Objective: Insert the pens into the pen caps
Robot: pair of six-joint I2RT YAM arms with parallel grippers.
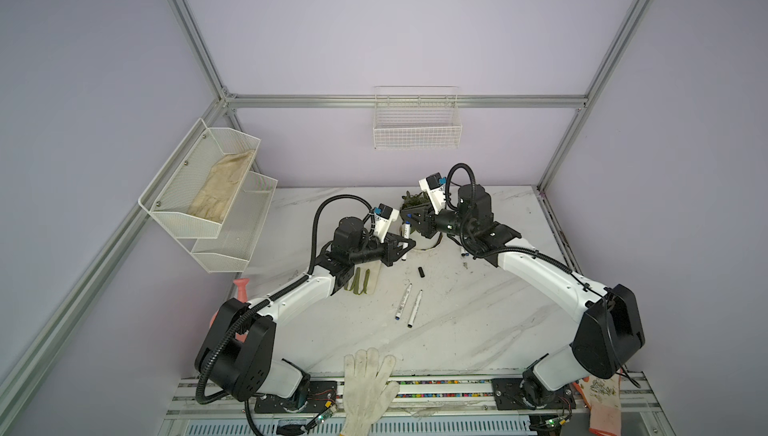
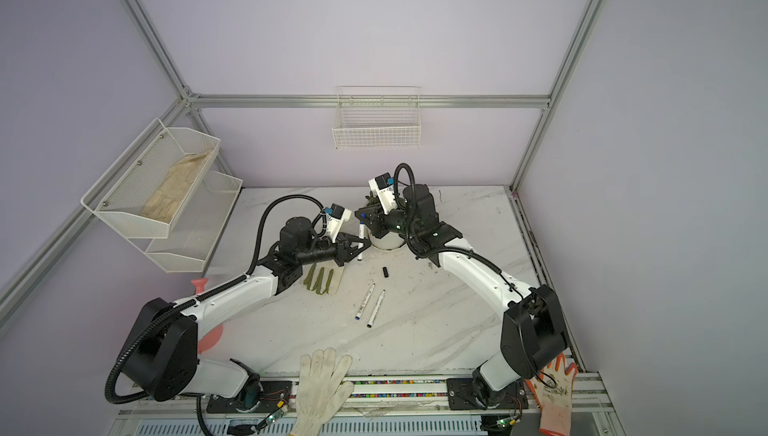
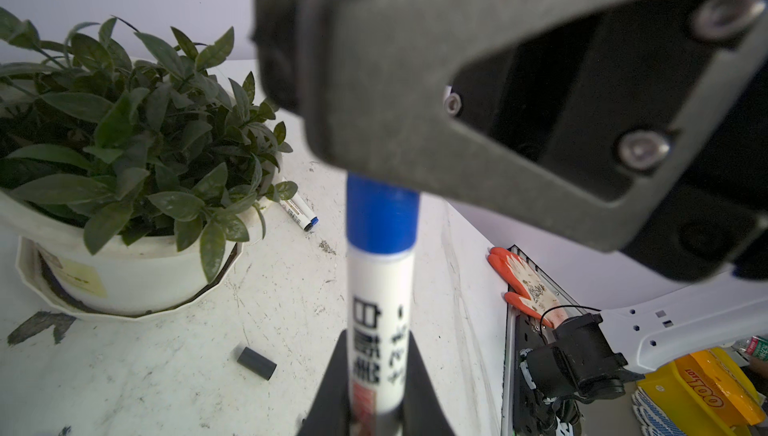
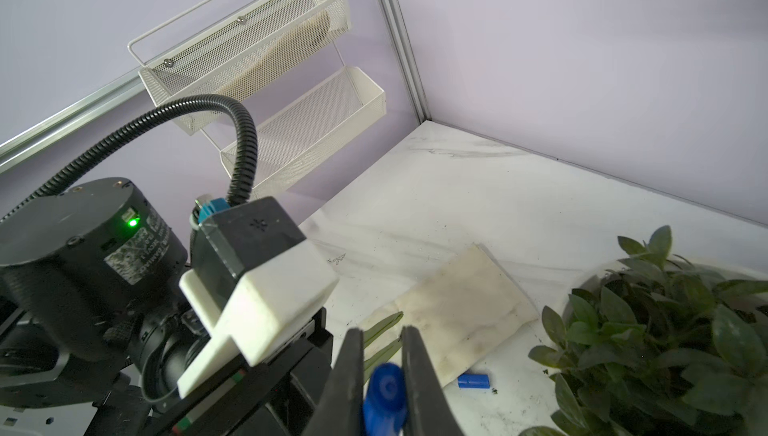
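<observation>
My left gripper (image 3: 376, 376) is shut on a white pen (image 3: 380, 309) and holds it upright above the table. A blue pen cap (image 3: 382, 214) sits on the pen's upper end, its rim against the barrel. My right gripper (image 4: 382, 357) is shut on that blue cap (image 4: 384, 396) from the side. In a top view the two grippers meet in front of the plant, left (image 1: 405, 246) and right (image 1: 409, 219). Two more pens (image 1: 403, 302) (image 1: 414, 308) lie uncapped mid-table. A black cap (image 1: 421, 272) lies near them. Another blue cap (image 4: 473, 380) lies loose beside the cloth.
A potted plant (image 3: 124, 155) in a white pot stands just behind the grippers, with two pens (image 3: 297, 211) beside it. Olive-green strips (image 1: 359, 282) lie on a cloth under the left arm. A white glove (image 1: 368, 388) and an orange glove (image 2: 555, 396) lie at the front edge. Mesh baskets (image 1: 216, 189) hang on the left wall.
</observation>
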